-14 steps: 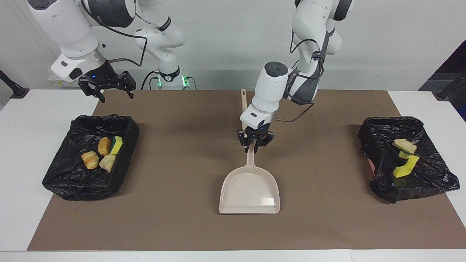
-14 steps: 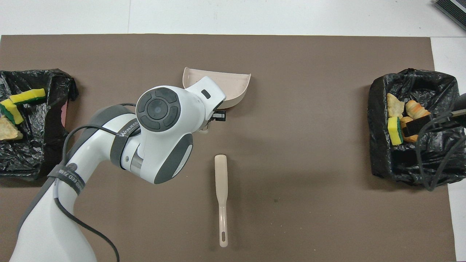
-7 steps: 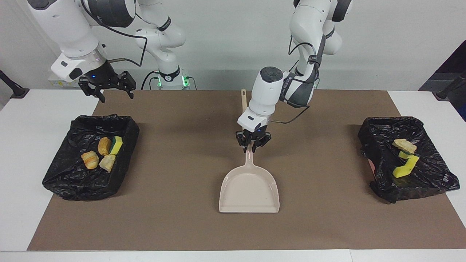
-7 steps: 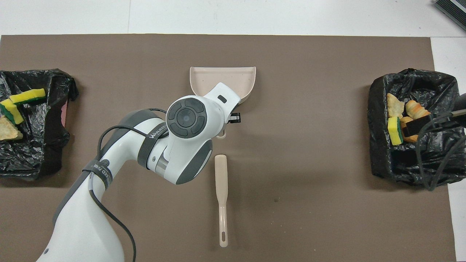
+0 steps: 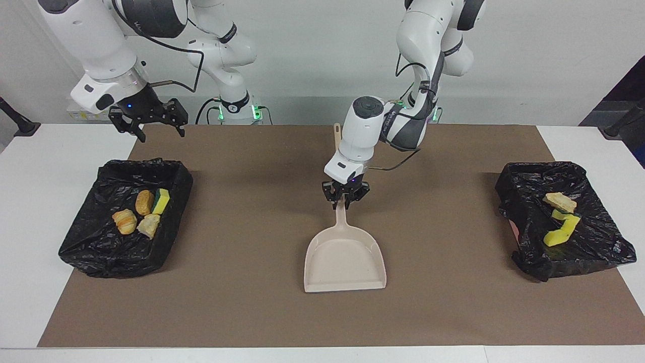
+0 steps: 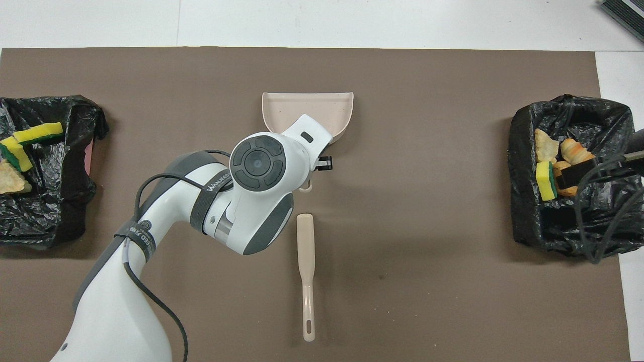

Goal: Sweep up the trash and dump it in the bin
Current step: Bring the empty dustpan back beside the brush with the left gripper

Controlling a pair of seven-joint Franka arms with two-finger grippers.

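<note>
Trash (image 5: 137, 214) already lay in the two black-lined bins (image 5: 88, 254) at the mat's ends. The dustpan (image 5: 345, 257) sat mid-mat, its handle pointing toward the robots. The left gripper (image 5: 344, 195) was at that handle's tip; whether it gripped, I could not tell. The right gripper (image 5: 149, 119) waited open above the mat.

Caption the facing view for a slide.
Left gripper at the empty dustpan's handle; trash sits in both bins; right gripper waits open.
</note>
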